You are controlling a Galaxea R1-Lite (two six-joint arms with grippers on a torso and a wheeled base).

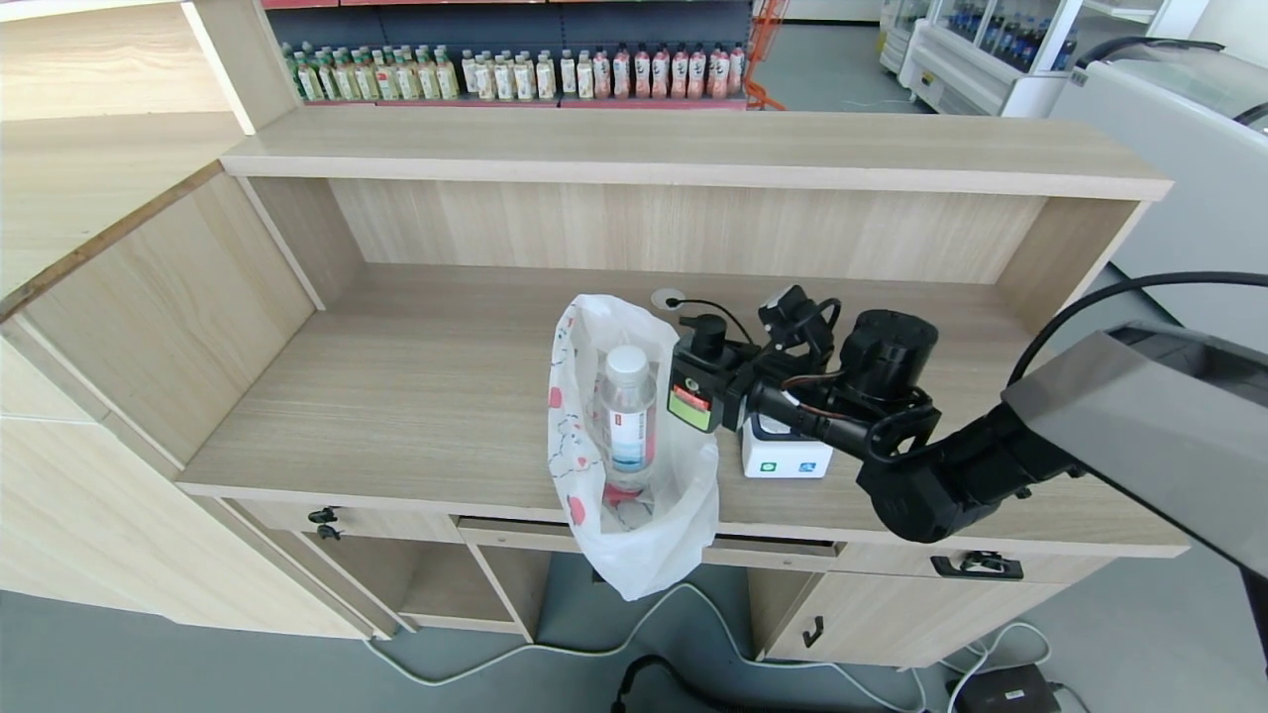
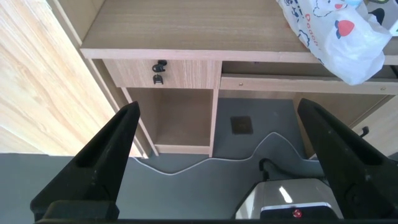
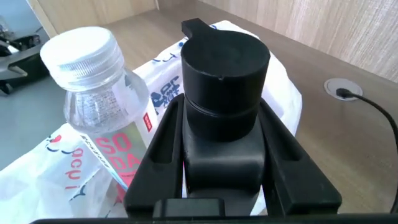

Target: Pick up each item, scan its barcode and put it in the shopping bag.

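A white shopping bag (image 1: 577, 436) with red prints stands open at the counter's front edge and hangs over it. Inside it stands a clear bottle (image 1: 627, 416) with a white cap. Just right of the bag's mouth, my right gripper (image 1: 731, 384) is shut on a black bottle (image 1: 696, 381) with a green and red label. The right wrist view has the black cap (image 3: 224, 81) between my fingers (image 3: 165, 146), with the clear bottle (image 3: 93, 81) and the bag (image 3: 37, 174) beside it. My left gripper (image 2: 217, 155) hangs open above counter height, in front of the cabinet, holding nothing.
A white scanner box (image 1: 788, 458) sits on the counter (image 1: 416, 396) under my right arm. A cable runs from a grommet (image 1: 669, 297) behind the bag. A raised shelf (image 1: 693, 149) borders the back, side panels close both ends. Cables lie on the floor (image 2: 205, 165).
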